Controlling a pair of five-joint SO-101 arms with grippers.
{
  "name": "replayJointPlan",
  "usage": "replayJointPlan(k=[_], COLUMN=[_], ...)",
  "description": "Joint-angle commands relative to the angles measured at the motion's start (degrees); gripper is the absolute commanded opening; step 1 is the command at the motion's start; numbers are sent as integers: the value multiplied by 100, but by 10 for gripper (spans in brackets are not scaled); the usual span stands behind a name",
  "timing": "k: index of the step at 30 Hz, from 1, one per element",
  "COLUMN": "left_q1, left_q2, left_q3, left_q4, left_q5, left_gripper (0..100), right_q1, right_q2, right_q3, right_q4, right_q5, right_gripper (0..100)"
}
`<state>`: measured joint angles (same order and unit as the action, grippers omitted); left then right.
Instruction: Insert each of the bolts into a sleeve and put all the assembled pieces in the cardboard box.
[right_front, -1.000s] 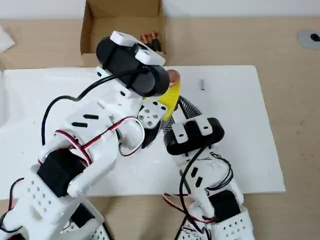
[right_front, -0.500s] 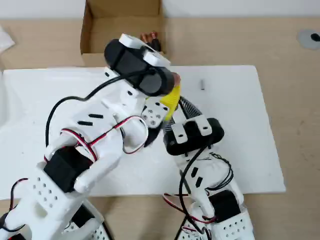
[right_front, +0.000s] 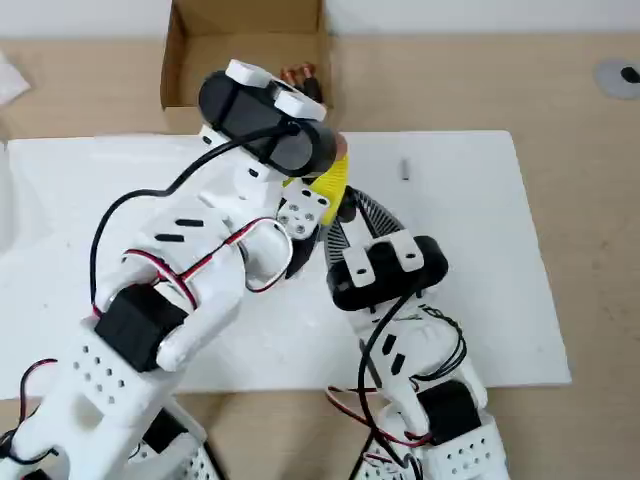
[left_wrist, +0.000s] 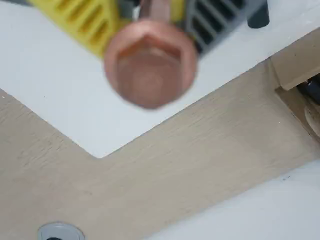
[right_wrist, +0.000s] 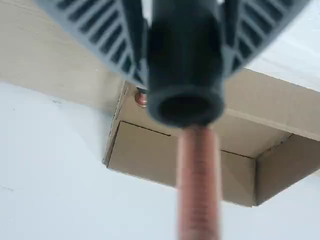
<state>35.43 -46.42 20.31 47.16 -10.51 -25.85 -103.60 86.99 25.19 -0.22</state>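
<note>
Nearest, the right gripper (right_front: 360, 212) sits over the middle of the white mat (right_front: 470, 280). Its grey ribbed fingers (right_wrist: 100, 30) are pressed onto the black sleeve (right_wrist: 185, 60), whose open bore faces the far side. Just beyond and slightly left, the left gripper (right_front: 335, 188) pinches the copper bolt (left_wrist: 150, 62) by its shaft right behind the hex head, leaving the threaded length free. In the right wrist view the shaft lines up with the sleeve's mouth, but I cannot tell whether the tip has entered. The step in hand looks like the insertion itself. It should go best if the sleeve is held steady and the bolt is pushed straight along its own axis. Any drift is better corrected at the tip than forced, since a tilted thread would likely jam at the rim. The two wrists crowd each other, so sideways swings risk a knock. Right of them the mat lies open apart from a small dark piece (right_front: 405, 168). Farther still, the cardboard box (right_front: 172, 75) stands on the table (right_front: 580, 180) at the mat's far edge, close to the left wrist. Finished pieces (right_front: 300, 75) lie along its right wall and its left floor is bare, so a short lift over the near wall should be enough.
</note>
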Motion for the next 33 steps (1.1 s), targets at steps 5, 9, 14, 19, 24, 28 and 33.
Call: replayJointPlan(k=[5, 9, 14, 19, 24, 28, 33], left_q1=[-88, -88, -88, -88, -88, -79, -79], left_q2=[-22, -22, -22, -48, -66, -66, -66], left_q3=[141, 246, 202, 202, 202, 88, 44], left_q4=[-334, -457, -440, -422, -404, -202, -88], left_q5=[9, 70, 387, 404, 589, 642, 651], left_gripper=[5, 5, 5, 5, 5, 5, 5], right_q1=[-92, -92, -92, -92, -92, -92, -92], right_q2=[-585, -585, -585, -585, -585, -585, -585], right_q3=[-189, -189, -171, -171, -163, -163, -163], right_q4=[-149, -149, -149, -149, -149, -149, -149], right_q5=[9, 9, 26, 26, 26, 35, 35], right_gripper=[9, 9, 9, 9, 9, 9, 9])
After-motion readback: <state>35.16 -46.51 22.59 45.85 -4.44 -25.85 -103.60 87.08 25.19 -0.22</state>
